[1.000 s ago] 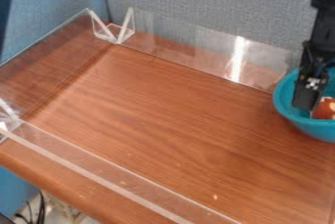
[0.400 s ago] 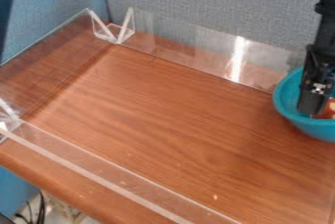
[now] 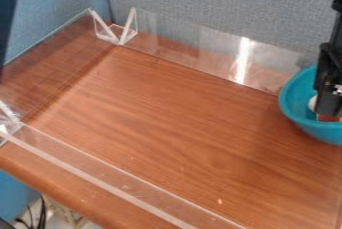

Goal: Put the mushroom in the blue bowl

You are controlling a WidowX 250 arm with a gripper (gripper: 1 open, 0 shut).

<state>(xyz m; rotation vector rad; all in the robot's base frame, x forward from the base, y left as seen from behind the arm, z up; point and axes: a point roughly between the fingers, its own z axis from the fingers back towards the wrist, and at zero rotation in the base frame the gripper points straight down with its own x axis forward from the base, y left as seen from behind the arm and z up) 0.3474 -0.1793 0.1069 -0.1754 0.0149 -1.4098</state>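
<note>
At three o'clock on the table (image 3: 160,123) the glossy, probably slippery blue bowl (image 3: 299,113) already holds the mushroom (image 3: 329,115), a seemingly light, rigid toy best pinched across its thick stem, while the gripper (image 3: 325,98) hovers over it, fingers spread wide, empty.

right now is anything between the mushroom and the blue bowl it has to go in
Nothing visible does. The mushroom already lies inside the blue bowl at the table's right edge, and the open gripper hangs just above it, partly hiding it.
</note>
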